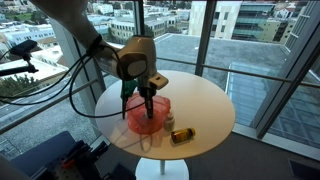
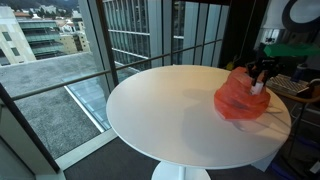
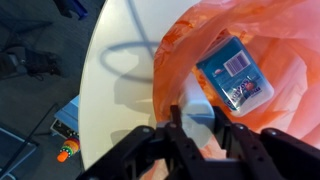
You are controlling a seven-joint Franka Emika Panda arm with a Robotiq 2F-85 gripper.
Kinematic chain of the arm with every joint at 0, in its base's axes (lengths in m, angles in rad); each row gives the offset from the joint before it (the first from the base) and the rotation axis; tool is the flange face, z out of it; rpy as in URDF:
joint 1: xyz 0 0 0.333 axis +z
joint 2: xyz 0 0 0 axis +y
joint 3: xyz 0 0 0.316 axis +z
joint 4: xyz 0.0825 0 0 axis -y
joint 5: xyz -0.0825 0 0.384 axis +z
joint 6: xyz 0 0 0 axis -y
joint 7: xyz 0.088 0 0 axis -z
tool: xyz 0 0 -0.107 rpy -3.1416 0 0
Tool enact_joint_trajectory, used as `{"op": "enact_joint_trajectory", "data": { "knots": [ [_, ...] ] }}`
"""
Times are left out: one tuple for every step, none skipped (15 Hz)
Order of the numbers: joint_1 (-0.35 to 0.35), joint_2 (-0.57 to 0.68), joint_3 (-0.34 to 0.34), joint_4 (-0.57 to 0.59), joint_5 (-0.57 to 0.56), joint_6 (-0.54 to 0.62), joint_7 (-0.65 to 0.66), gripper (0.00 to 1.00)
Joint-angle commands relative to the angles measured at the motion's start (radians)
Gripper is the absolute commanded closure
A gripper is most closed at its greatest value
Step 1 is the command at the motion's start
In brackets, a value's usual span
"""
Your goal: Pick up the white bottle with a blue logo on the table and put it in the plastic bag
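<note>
My gripper is opening and letting go of the white bottle, upright over the open mouth of the orange-red plastic bag. The blue logo does not show. In both exterior views the gripper hangs just above the bag, with the bottle's white end showing below the fingers. A flat blue and white packet lies inside the bag.
The bag sits on a round white table beside tall windows. A small amber bottle lies on the table next to the bag, and a small jar stands near it. Cables hang from the arm.
</note>
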Motion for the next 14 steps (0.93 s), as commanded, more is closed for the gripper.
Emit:
{"op": "enact_joint_trajectory", "data": {
  "knots": [
    [0.001, -0.013, -0.006, 0.0, -0.014, 0.003, -0.011, 0.34],
    [0.0, -0.018, -0.006, 0.003, -0.014, -0.006, -0.012, 0.25],
    [-0.001, -0.027, -0.006, 0.007, -0.01, -0.017, -0.017, 0.17],
    [-0.002, -0.034, -0.006, 0.01, -0.009, -0.023, -0.018, 0.1],
    [-0.004, -0.045, -0.005, 0.014, -0.005, -0.034, -0.024, 0.02],
    [-0.006, -0.056, -0.004, 0.016, -0.002, -0.041, -0.03, 0.0],
    [-0.006, -0.065, -0.005, 0.019, -0.008, -0.045, -0.028, 0.0],
    [-0.008, -0.078, -0.003, 0.022, -0.007, -0.055, -0.036, 0.0],
    [-0.01, -0.09, 0.0, 0.025, -0.003, -0.069, -0.048, 0.0],
    [-0.013, -0.103, 0.002, 0.03, 0.0, -0.087, -0.061, 0.0],
    [-0.015, -0.117, 0.004, 0.034, -0.003, -0.108, -0.072, 0.0],
    [-0.017, -0.13, 0.006, 0.038, -0.003, -0.128, -0.091, 0.0],
    [-0.019, -0.148, 0.008, 0.042, -0.007, -0.158, -0.113, 0.01],
    [-0.021, -0.162, 0.009, 0.045, -0.014, -0.181, -0.132, 0.0]
  ]
}}
